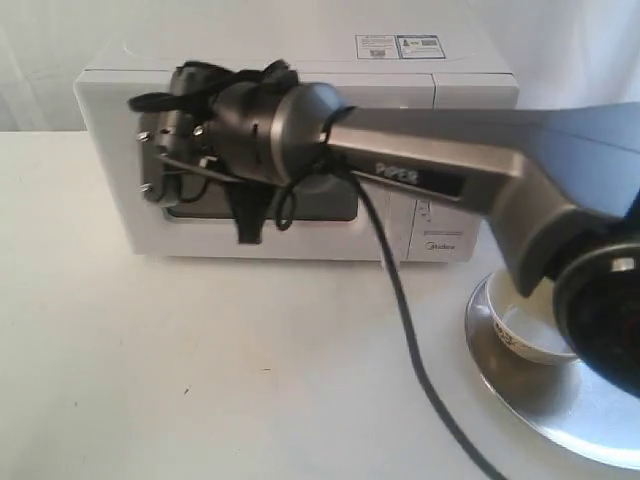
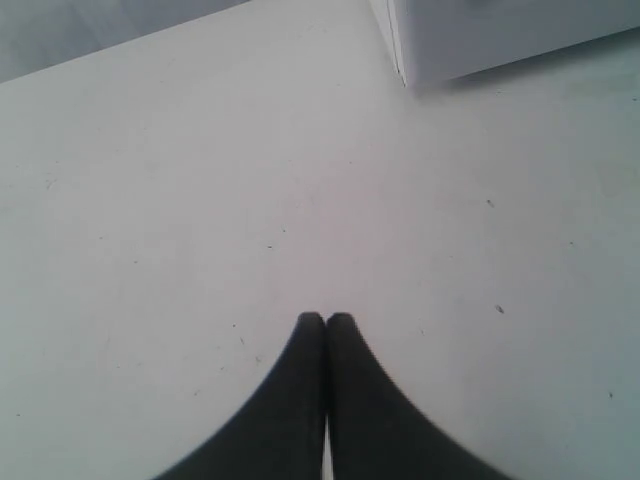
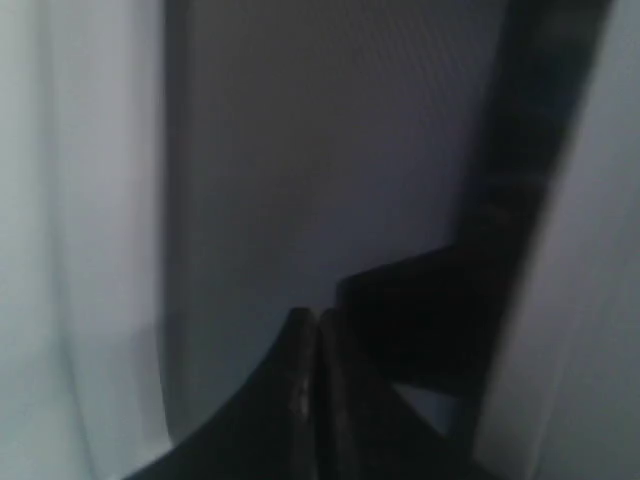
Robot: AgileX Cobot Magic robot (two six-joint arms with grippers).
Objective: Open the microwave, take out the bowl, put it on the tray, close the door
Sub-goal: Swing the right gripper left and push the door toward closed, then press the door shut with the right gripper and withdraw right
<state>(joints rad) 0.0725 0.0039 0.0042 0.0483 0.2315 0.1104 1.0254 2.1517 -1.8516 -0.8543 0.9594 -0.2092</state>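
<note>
The white microwave [image 1: 300, 70] stands at the back of the table, and its door [image 1: 112, 195] looks flush with the body. My right arm reaches across in front of it, hiding the handle and the dials. My right gripper [image 3: 315, 318] is shut with nothing in it, close against the door's dark window [image 3: 300, 150]. On the silver tray [image 1: 560, 405] at the front right sits the cream-white bowl [image 1: 530, 338], partly behind the right arm. My left gripper [image 2: 325, 318] is shut and empty over bare table, with a corner of the microwave [image 2: 500, 35] beyond it.
A black cable [image 1: 400, 320] hangs from the right arm and trails over the table in front of the microwave. The white tabletop [image 1: 200, 380] spreads to the front left. A white backdrop hangs behind the microwave.
</note>
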